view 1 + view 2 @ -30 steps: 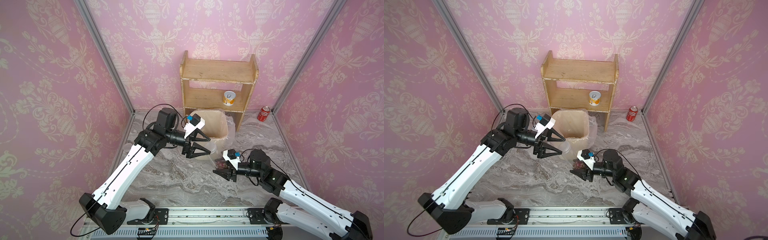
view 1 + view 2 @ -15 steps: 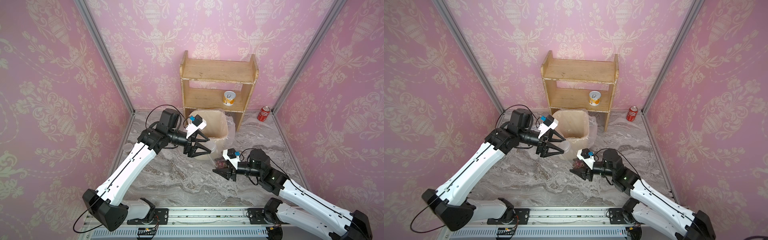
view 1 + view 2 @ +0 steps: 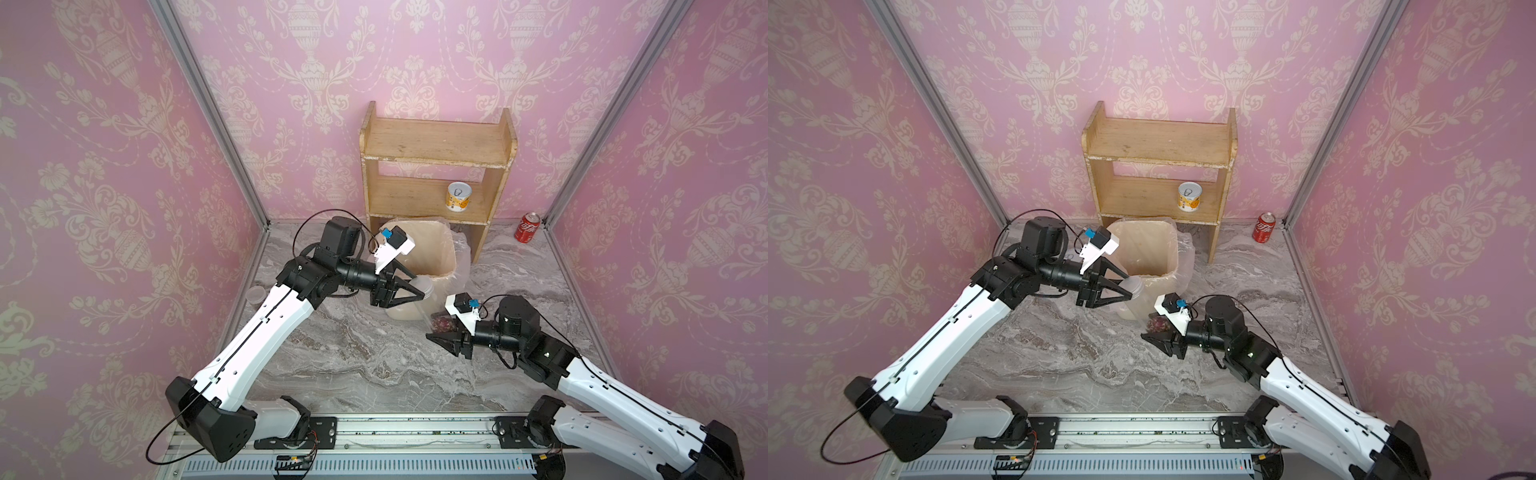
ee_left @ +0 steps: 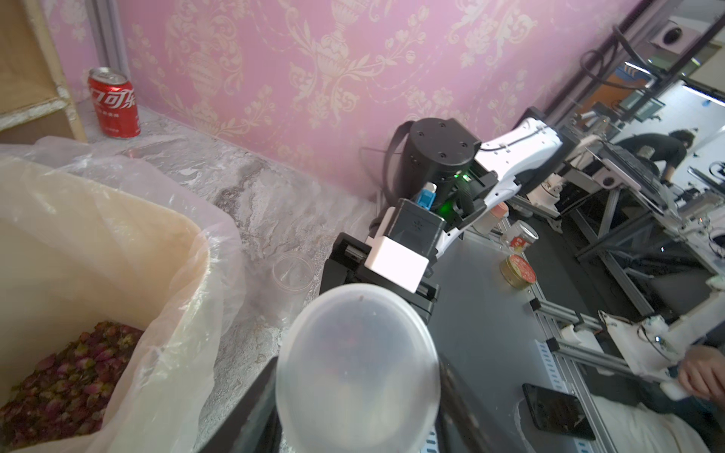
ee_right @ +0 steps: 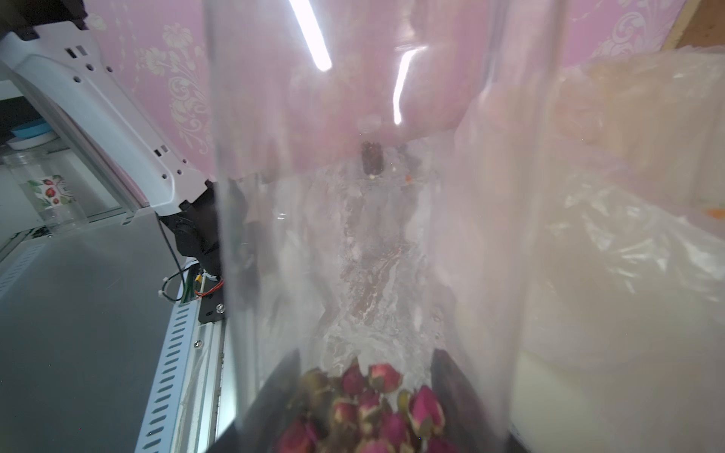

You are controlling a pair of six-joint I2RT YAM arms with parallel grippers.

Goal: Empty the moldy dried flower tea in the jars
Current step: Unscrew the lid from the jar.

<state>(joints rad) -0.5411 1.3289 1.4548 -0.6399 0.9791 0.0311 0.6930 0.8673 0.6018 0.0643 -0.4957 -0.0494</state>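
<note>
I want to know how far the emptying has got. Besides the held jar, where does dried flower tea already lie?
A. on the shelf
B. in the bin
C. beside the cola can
B: the left wrist view shows a heap of tea lying at the bottom of the bin.

walls point(image 3: 124, 166) pink damask | can point(image 3: 528, 226) red | buds point(image 5: 376, 408) pinkish-red | lid point(image 4: 357, 364) seemingly milky

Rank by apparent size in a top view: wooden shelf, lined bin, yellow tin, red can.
Largest: wooden shelf.
Then: lined bin.
The yellow tin and red can look about alike, so unranked.
</note>
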